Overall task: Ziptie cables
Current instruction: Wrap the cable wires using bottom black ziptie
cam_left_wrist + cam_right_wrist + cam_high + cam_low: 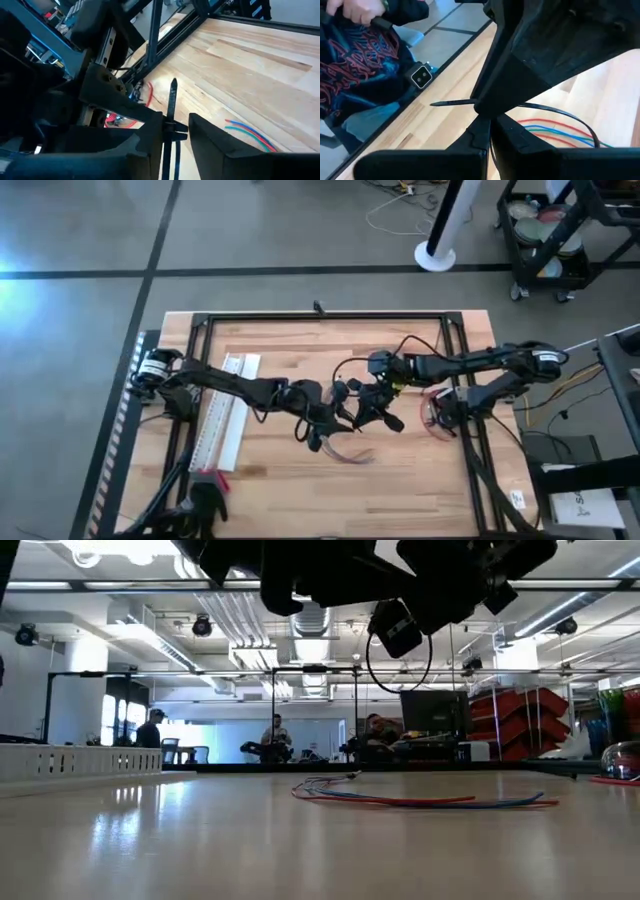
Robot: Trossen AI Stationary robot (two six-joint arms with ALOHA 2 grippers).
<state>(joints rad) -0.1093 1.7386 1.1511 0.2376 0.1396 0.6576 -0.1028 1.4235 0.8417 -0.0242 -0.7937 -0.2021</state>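
Cables (420,800) loose on table (400,480) | right pincer clamps black ziptie (171,107) overhead

The bench (300,470) is seen whole from straight overhead, and level from its surface. Close wrist views are aimed downward; the cables (420,800) are shared.

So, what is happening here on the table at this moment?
Both arms are raised over the middle of the table with a black zip tie between them. The left gripper is open around the zip tie, and the right gripper is shut on it. The cables lie loose on the table below, not yet tied.
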